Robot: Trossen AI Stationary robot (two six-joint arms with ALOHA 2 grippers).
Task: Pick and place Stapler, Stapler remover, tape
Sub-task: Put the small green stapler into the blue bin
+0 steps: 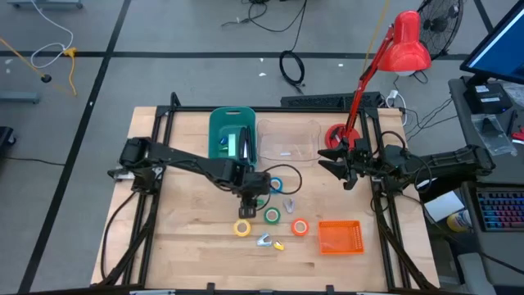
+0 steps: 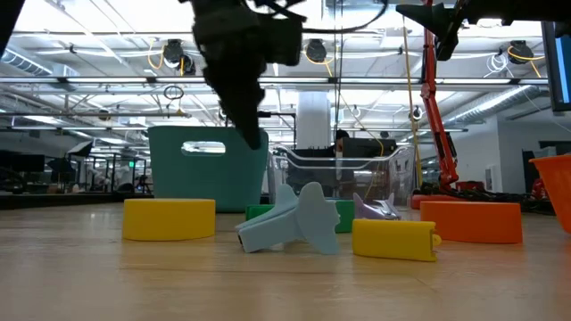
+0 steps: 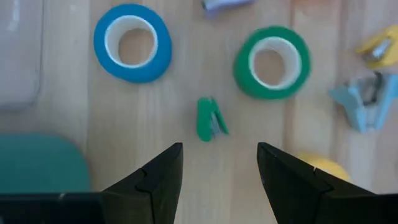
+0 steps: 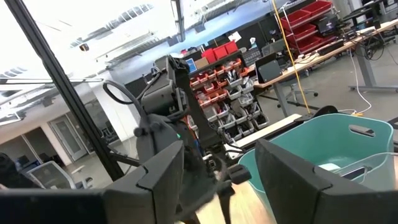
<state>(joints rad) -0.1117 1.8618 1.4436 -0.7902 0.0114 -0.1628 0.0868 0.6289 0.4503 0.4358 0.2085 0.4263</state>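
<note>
The small green stapler (image 3: 210, 119) lies flat on the table (image 1: 188, 238), between the blue roll (image 3: 132, 42) and the green roll (image 3: 272, 62), with the left gripper (image 3: 220, 167) hanging right over it, fingers about half open and empty.

Risks, as I judge them: the stapler is tiny and low, so the fingers may close above it or tip it sideways and flick it toward the rolls. It also lies slightly askew to the fingers, so a pinch across its length could make it pivot out. Coming down off-centre could nudge the green roll or the grey-blue remover (image 3: 359, 102) close by.

Count: four tape rolls — blue, green, yellow (image 1: 242, 228), orange (image 1: 300, 227). One green stapler and a yellow one. Two claw-like removers show: grey-blue, and a lilac one (image 2: 376, 209) behind. Containers: a teal bin (image 1: 232, 131), a clear tray (image 1: 288, 141), an orange basket (image 1: 339, 237).

The right gripper (image 1: 339, 166) waits raised at the table's right edge, fingers apart, holding nothing.
</note>
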